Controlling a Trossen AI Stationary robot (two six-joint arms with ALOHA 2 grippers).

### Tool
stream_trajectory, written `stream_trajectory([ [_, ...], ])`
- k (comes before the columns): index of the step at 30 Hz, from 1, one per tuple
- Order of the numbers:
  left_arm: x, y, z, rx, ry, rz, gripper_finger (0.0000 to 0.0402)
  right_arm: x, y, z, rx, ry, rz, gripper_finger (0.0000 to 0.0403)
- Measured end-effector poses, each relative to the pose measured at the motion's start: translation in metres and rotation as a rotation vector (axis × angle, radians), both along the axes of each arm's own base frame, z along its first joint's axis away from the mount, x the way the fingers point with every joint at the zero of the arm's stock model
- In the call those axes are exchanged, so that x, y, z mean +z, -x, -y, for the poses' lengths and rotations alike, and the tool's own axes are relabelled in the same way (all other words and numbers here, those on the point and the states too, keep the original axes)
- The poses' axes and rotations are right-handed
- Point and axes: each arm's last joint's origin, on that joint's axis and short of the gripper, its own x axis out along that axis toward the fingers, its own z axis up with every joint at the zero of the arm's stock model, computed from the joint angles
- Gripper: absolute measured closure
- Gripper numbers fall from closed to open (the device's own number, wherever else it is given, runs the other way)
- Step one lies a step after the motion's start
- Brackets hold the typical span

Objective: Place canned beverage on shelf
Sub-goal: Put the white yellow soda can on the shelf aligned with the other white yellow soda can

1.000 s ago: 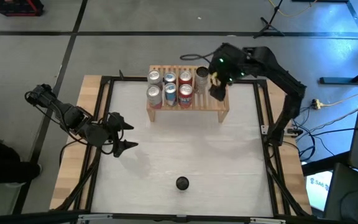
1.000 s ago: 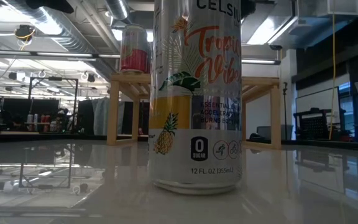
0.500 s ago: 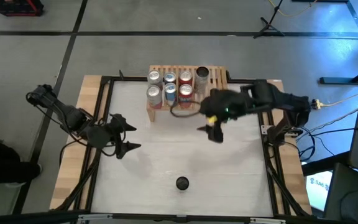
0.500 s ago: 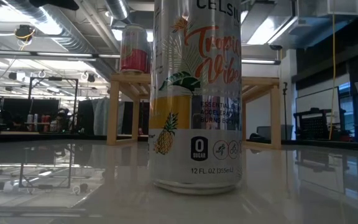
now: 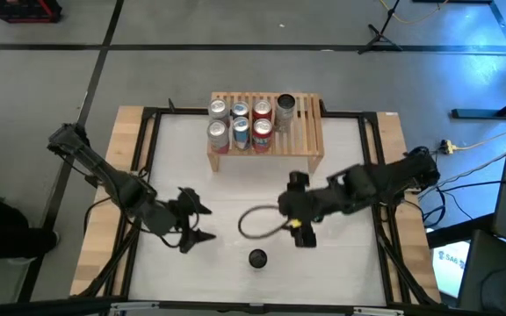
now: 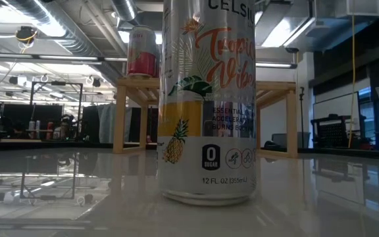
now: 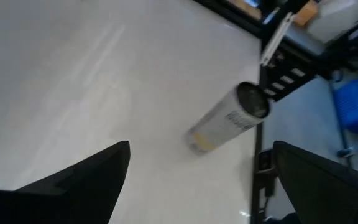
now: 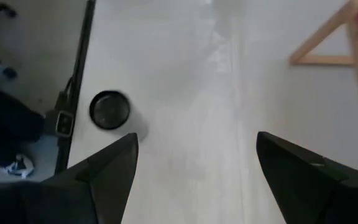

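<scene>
A tall canned beverage with a pineapple print stands upright on its base on the white table, near the front edge. The light-wood shelf stands at the far middle with several cans on its slats. My left gripper hovers open to the left of the can, which shows between its fingers in the left wrist view. My right gripper hangs open above the table, to the right of the can and farther back. The can's top shows in the right wrist view.
A black frame runs along the table's edges. The shelf's legs stand behind the can in the low view, with a red can on top. Bare white table lies between the shelf and the standing can.
My right gripper has swung from the shelf's right end toward the table's near edge and the standing can, sinking a little and rolling. My left gripper has moved right and toward the near edge, closer to the can. Both have stayed open. The can has not moved.
</scene>
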Motion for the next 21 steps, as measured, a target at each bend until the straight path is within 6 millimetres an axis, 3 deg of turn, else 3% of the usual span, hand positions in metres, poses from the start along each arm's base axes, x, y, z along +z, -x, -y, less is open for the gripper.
stream_trajectory([
  [5, -0.016, -0.024, 0.021, 0.011, 0.063, 0.024, 0.0017, -0.019, 0.005, -0.026, 0.073, 0.022, -0.038, 0.0088],
  [13, -0.058, -0.052, 0.063, 0.027, 0.165, 0.018, 0.0017, -0.054, 0.015, -0.066, 0.142, 0.025, -0.060, 0.0088],
  [21, -0.107, -0.071, 0.089, 0.083, 0.194, -0.012, 0.0017, -0.099, 0.004, -0.079, 0.126, -0.014, 0.007, 0.0088],
])
